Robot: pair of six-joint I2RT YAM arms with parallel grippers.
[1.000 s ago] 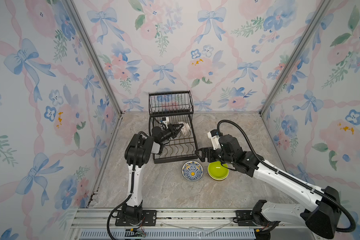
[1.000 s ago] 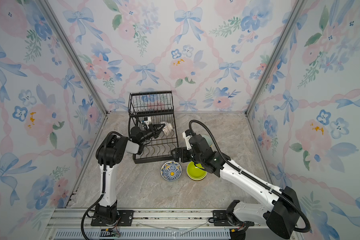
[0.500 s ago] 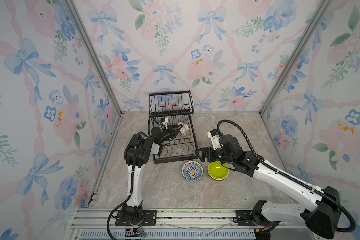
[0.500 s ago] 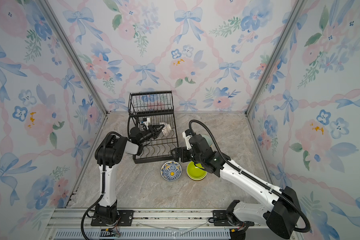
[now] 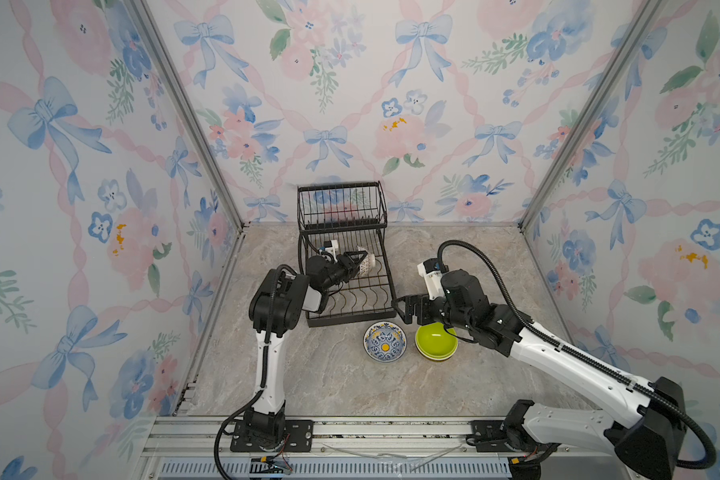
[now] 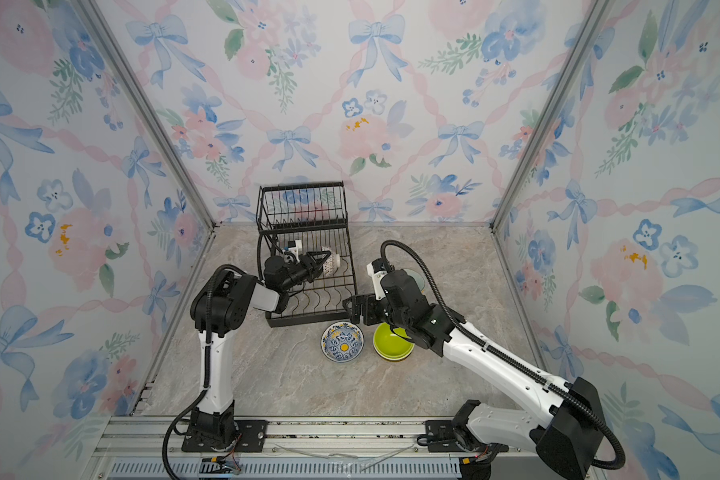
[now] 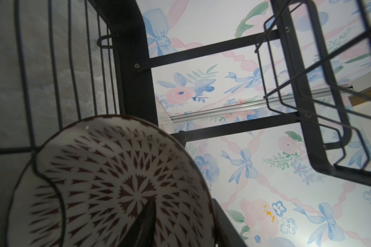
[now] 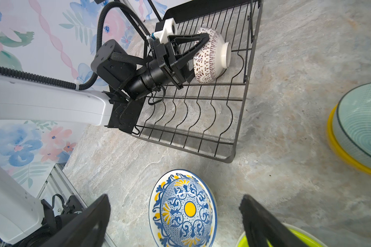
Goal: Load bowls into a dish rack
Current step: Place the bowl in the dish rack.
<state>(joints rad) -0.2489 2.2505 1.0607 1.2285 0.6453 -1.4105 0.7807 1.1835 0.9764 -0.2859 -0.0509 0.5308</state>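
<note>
**A:** Bowl with the brown pattern (image 8: 210, 57), where is it?

**B:** In the dish rack (image 5: 350, 305). It stands on edge in the lower tray's wires, toward the tray's 3 o'clock side, with its foot facing 3 o'clock.

**A:** And the left hand (image 8: 198, 54)?

**B:** Its fingers are parted astride that bowl's rim, one inside and one outside. In the left wrist view the inner one stands off the wall. I can't tell whether the outer one touches.

**A:** Right hand (image 5: 406, 309)?

**B:** Spread wide, holding nothing, above the worktop (image 5: 329, 386) off the rack's 5 o'clock corner.

**A:** The other bowls?

**B:** The blue-and-yellow bowl (image 5: 385, 341) sits upright on the worktop at 7 o'clock from that hand. The lime green bowl (image 5: 436, 338) is just at its 3 o'clock, nested in a second green bowl (image 5: 436, 358). A pale teal bowl (image 8: 360, 128) sits in a yellow bowl (image 8: 338, 149) at the rack's 3 o'clock.
</note>
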